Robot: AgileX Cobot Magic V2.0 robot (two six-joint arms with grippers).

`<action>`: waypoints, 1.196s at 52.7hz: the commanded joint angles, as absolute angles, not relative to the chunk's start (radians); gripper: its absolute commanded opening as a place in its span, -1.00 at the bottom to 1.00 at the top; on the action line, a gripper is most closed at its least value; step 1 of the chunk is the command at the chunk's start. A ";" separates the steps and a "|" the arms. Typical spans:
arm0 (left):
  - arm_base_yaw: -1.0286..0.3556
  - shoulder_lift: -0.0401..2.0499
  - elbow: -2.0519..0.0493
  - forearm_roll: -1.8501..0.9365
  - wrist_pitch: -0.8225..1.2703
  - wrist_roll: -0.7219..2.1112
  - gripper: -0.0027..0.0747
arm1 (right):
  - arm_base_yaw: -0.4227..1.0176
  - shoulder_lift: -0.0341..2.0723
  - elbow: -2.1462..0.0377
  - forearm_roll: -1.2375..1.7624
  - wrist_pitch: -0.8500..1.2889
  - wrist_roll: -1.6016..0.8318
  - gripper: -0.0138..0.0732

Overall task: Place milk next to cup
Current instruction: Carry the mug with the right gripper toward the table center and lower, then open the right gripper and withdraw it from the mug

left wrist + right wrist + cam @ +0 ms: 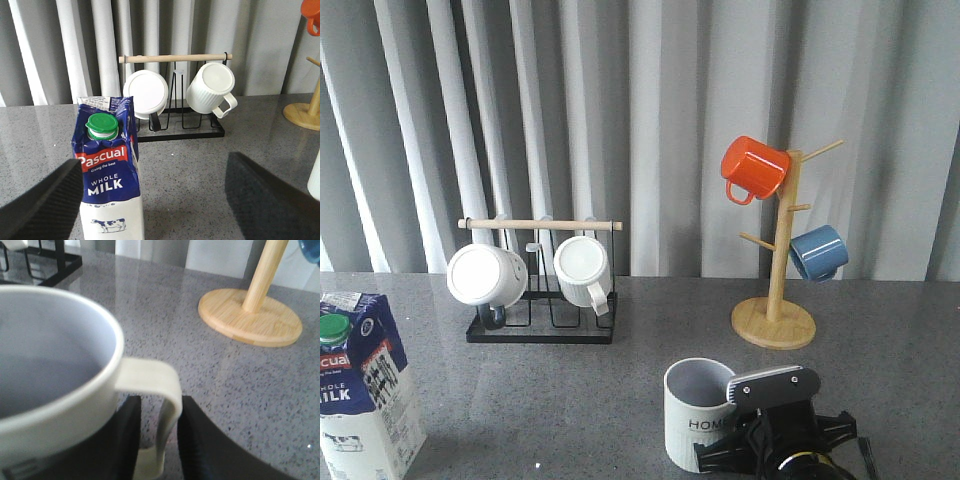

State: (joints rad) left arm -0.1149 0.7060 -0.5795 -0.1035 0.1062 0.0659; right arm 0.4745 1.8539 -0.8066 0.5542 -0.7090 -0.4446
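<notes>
The milk (pixel 360 390), a blue and white carton with a green cap, stands upright at the near left of the grey table. In the left wrist view the milk (pixel 107 190) rises between the fingers of my left gripper (pixel 154 195), close to one finger (pixel 45 200) and far from the other. That gripper is open and touches nothing. The cup (pixel 698 410), a pale ribbed mug lettered "HOME", stands at the near middle. My right gripper (pixel 160 440) is opening around the cup's handle (pixel 167 390), with one finger inside the loop and one outside.
A black wire rack (pixel 542 330) with a wooden bar holds two white mugs at the back middle. A bamboo mug tree (pixel 775 320) at the back right carries an orange mug (pixel 753 168) and a blue mug (pixel 818 252). Grey curtains hang behind the table.
</notes>
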 commanded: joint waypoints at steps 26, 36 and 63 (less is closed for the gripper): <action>-0.119 0.708 -0.617 -0.110 0.041 0.063 0.50 | 0.475 1.656 -0.674 0.527 -0.737 -0.444 -0.06; -0.119 0.708 -0.617 -0.110 0.041 0.063 0.50 | 0.475 1.529 -0.598 0.522 -0.689 -0.443 -0.06; -0.119 0.708 -0.617 -0.110 0.072 0.063 0.50 | 0.470 1.048 -0.561 0.534 -0.435 -0.674 -0.56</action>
